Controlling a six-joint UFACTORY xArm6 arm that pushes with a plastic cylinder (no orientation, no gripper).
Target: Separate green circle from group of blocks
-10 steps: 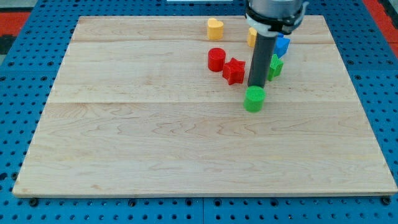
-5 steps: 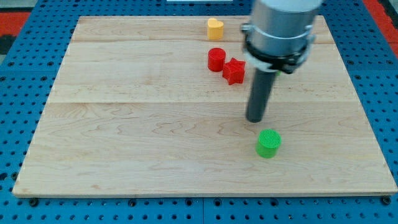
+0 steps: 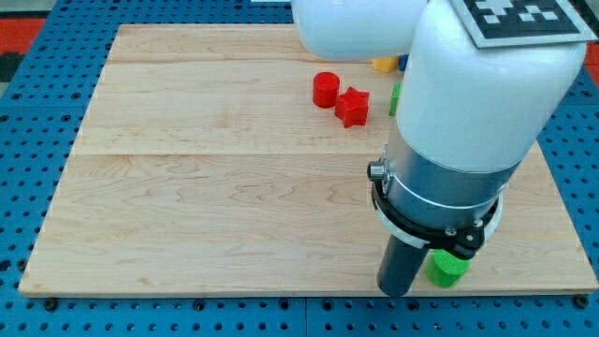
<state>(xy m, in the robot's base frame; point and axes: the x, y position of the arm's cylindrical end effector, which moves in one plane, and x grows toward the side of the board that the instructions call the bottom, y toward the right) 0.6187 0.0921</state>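
Note:
The green circle lies near the board's bottom edge at the view's lower right, partly hidden behind my arm. My tip rests on the board just left of it, close to touching. The red circle and red star sit at the view's upper middle. Slivers of a yellow block, a blue block and another green block show at the arm's edge. The arm hides the rest of the group.
The wooden board lies on a blue pegboard table. My white and grey arm fills the view's right side and hides much of the board's upper right.
The green circle has slid from the group down toward the board's bottom edge. My tip followed it down, and the arm now looms large and covers the yellow heart.

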